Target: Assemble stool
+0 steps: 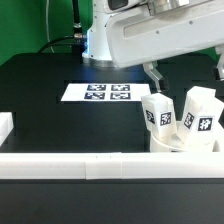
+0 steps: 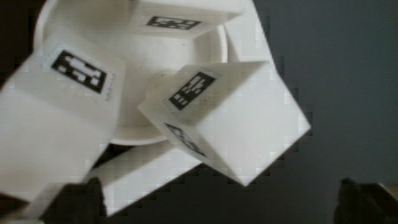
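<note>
exterior oblique and far, wrist close; both show stool (image 1: 180,125)

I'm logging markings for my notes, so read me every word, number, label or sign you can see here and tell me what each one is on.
No words, brand names or numbers can be read in either view.
Marker board: four black-and-white square tags, patterns only, no text.
Stool legs: two square tags each, patterns only.
Wrist view, stool legs and: square tags, blurred, no characters.
</note>
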Controlling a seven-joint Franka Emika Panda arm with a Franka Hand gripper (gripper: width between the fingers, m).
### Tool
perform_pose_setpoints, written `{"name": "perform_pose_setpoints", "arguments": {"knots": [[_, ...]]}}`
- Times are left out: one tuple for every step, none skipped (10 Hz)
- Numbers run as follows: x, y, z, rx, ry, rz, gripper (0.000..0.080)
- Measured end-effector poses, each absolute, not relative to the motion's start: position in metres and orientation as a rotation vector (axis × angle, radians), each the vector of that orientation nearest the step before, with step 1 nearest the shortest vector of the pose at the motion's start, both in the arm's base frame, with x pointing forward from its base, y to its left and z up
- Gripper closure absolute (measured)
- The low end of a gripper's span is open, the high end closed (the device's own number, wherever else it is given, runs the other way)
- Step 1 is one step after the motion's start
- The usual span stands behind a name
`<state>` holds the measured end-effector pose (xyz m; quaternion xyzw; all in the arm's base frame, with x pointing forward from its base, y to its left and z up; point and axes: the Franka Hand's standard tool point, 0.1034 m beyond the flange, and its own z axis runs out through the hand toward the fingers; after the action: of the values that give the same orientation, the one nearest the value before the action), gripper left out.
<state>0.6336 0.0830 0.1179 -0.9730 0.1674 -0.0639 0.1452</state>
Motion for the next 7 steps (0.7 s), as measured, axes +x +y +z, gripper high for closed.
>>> {"name": "perform_pose_setpoints", "arguments": {"knots": [[0.6370, 0.0828, 0.1175, -2.826, 0.337, -0.191, 0.0150], [0.6386, 0.0816, 0.1183, -2.838, 0.272, -0.212, 0.0150], [0.6382, 0.0814, 0.1173, -2.854, 0.153, -0.227, 0.0150], [0.6381, 0.0811, 0.1168, -2.864, 0.053, -0.240, 0.0150], [0.6379, 0.0806, 0.1164, -2.875, -0.064, -0.254, 0.0150], [0.6371, 0.0821, 0.1148, -2.897, -0.307, -0.263, 0.0150], [0.6388, 0.0864, 0.1146, -2.898, -0.532, -0.262, 0.0150]]}}
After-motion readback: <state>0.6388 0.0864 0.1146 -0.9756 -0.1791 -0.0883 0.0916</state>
